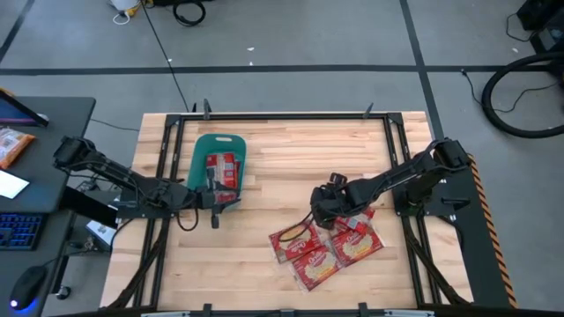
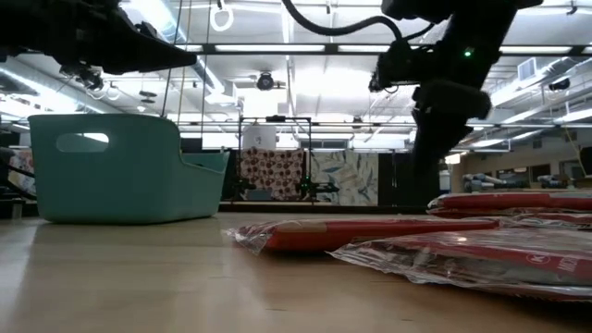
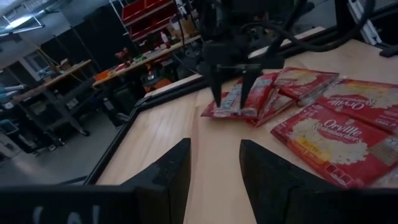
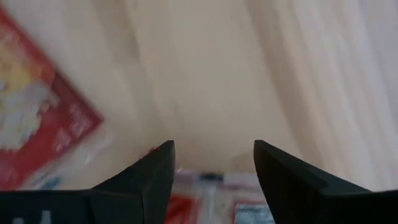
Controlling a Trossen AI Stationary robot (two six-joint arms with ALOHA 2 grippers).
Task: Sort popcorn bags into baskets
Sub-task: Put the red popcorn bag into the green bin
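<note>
The right gripper (image 1: pixel 315 211), fingers spread, hung over the popcorn bags (image 1: pixel 328 245) piled on the table (image 1: pixel 291 150). The left gripper (image 1: pixel 214 204), also spread empty, hovered above the teal basket (image 1: pixel 207 143) holding bags.

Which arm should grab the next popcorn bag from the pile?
Right. Its open pincer hangs at the edge of the loose popcorn bags. The left pincer, open and empty, sits above the basket.

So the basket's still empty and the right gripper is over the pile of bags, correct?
Not quite. The basket already holds bags, as the high view shows. The rest stands: the right gripper is open over the pile of bags.
</note>
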